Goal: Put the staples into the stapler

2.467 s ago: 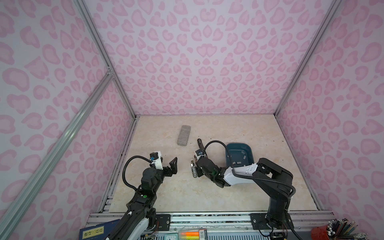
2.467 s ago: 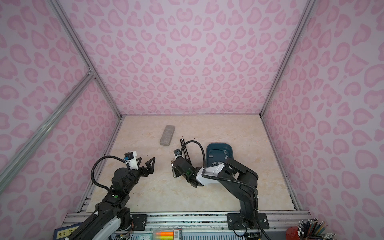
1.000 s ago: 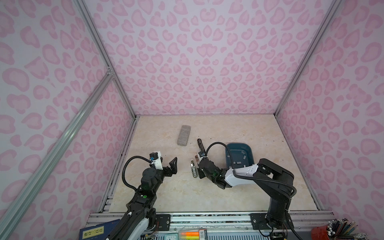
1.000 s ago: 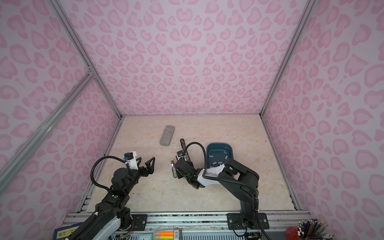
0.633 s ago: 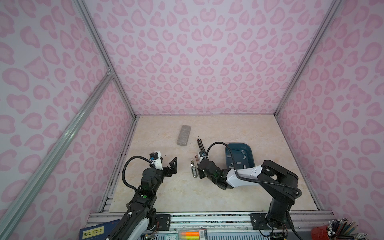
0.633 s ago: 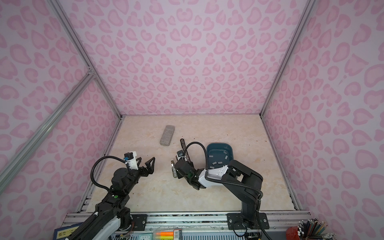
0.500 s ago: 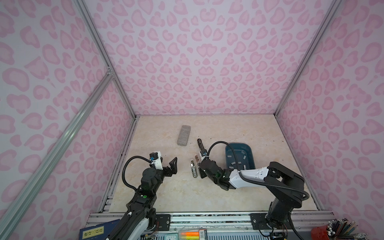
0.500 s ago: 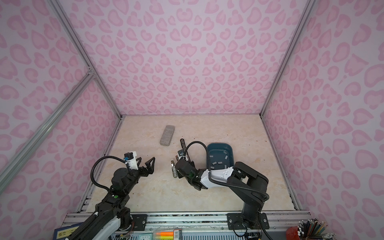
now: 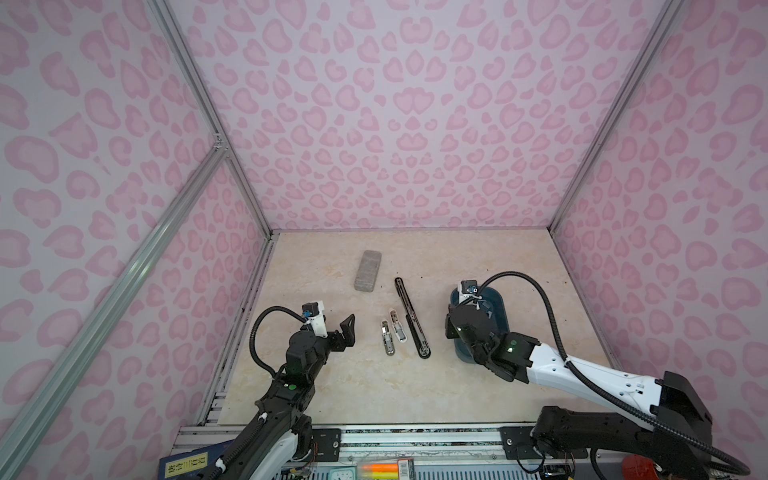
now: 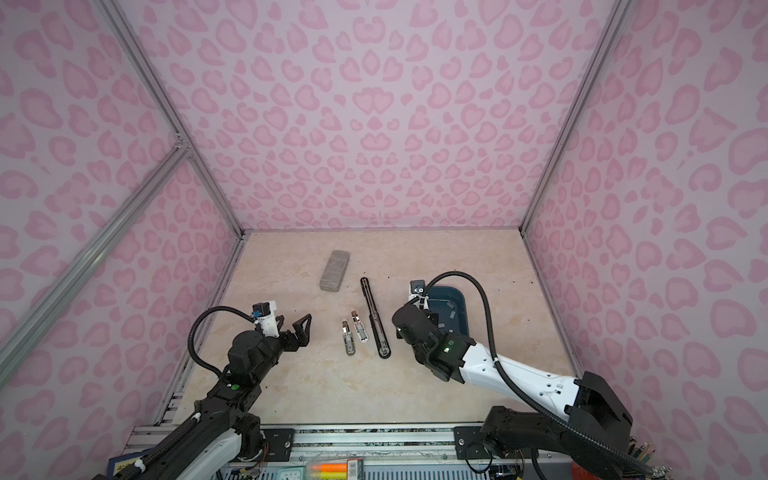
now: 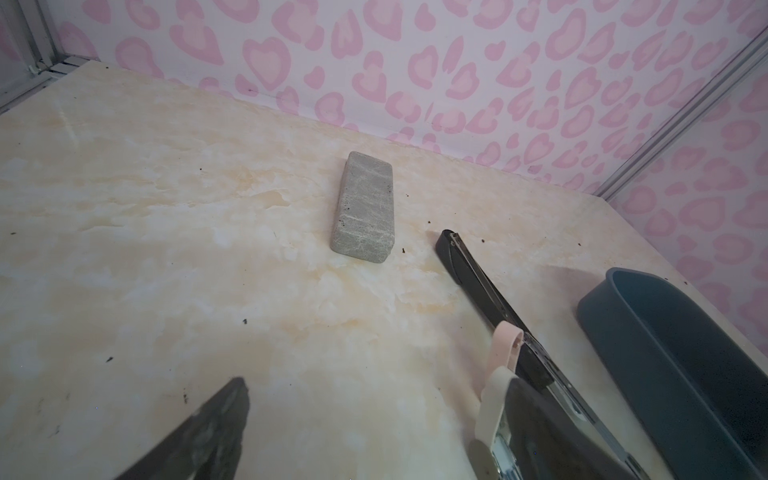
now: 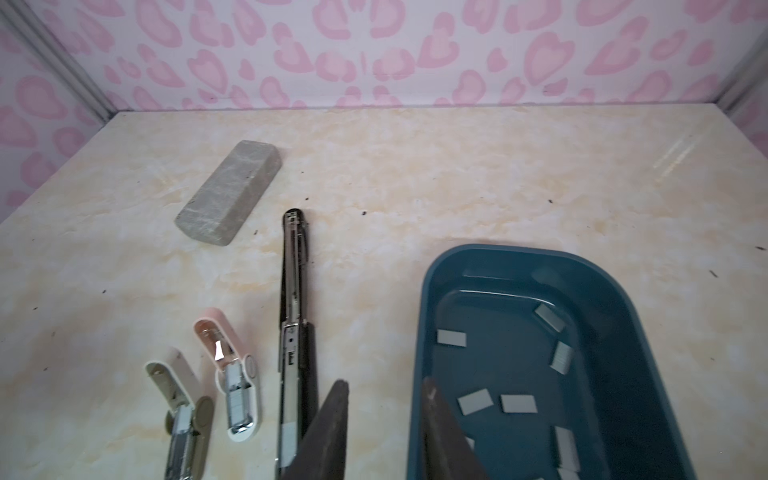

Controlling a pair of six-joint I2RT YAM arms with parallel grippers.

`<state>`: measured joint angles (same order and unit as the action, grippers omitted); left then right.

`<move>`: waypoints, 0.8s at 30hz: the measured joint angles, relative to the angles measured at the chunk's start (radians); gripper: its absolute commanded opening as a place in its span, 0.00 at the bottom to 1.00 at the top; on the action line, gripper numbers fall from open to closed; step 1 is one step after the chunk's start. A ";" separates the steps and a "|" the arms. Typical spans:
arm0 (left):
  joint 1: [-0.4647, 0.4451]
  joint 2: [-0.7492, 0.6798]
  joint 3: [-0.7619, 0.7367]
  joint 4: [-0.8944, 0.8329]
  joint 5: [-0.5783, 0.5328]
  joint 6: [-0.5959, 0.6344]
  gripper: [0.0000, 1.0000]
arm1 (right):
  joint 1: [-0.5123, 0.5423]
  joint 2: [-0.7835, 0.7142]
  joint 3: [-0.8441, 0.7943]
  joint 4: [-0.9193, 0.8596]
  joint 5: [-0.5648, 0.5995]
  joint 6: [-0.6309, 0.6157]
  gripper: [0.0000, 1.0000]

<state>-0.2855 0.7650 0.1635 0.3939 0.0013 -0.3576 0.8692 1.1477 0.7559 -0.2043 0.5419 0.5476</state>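
While staples lie in tray, right gripper gapes empty

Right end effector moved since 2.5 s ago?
Yes: in a top view the right end effector shifted rightward, from the black stapler toward the tray.

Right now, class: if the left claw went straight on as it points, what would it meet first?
Probably the grey block: in the left wrist view it lies centred ahead of the open left claw, with only table between. The claw tilts downward, so it might touch the table first.
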 measured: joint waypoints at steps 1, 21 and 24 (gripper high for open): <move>0.000 0.014 0.008 0.001 0.000 0.000 0.97 | -0.034 -0.025 0.000 -0.038 -0.009 0.005 0.31; -0.003 0.274 0.158 0.003 0.121 0.052 0.98 | -0.433 0.322 0.106 -0.071 -0.498 -0.178 0.33; -0.003 0.277 0.158 0.003 0.121 0.052 0.97 | -0.459 0.367 0.103 -0.055 -0.528 -0.188 0.33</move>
<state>-0.2882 1.0420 0.3210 0.3973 0.1223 -0.3054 0.4099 1.5146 0.8593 -0.2592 0.0143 0.3599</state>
